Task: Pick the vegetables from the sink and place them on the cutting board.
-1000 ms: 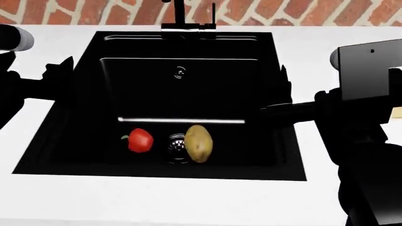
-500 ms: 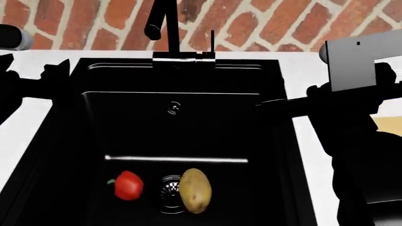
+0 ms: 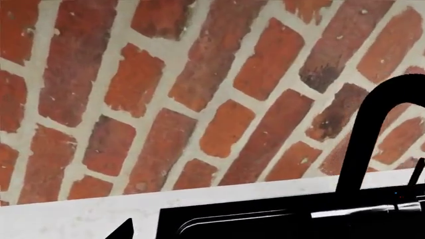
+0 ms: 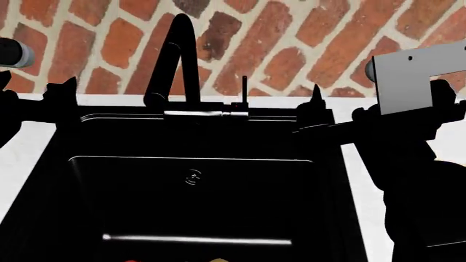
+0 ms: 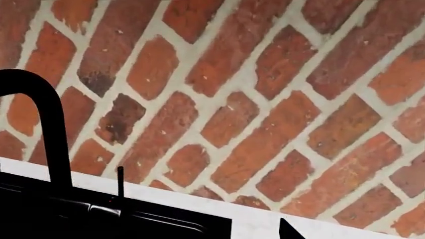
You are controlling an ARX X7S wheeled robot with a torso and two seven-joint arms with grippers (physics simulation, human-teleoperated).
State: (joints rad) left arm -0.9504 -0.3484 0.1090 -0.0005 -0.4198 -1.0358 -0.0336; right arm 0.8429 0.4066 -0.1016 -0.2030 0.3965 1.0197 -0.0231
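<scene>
The black sink (image 4: 196, 202) fills the lower head view, with its tall black faucet (image 4: 178, 54) at the back rim. Only a thin red sliver of the bell pepper (image 4: 135, 261) and a tan sliver of the potato (image 4: 218, 260) show at the picture's bottom edge. The cutting board is out of view. My left gripper (image 4: 60, 84) hovers over the sink's back left corner and my right gripper (image 4: 313, 109) over its back right corner. Both are high above the basin, open and empty. Each wrist view shows one black fingertip (image 3: 126, 230) (image 5: 287, 230).
A red brick wall (image 4: 291, 38) stands right behind the white counter (image 4: 22, 147). The faucet also shows in the left wrist view (image 3: 371, 134) and in the right wrist view (image 5: 50, 119). My right arm covers much of the counter right of the sink.
The head view has tilted up. The pepper and potato slid down to the picture's bottom edge, and more of the faucet and brick wall came into view. Both grippers stay open and empty.
</scene>
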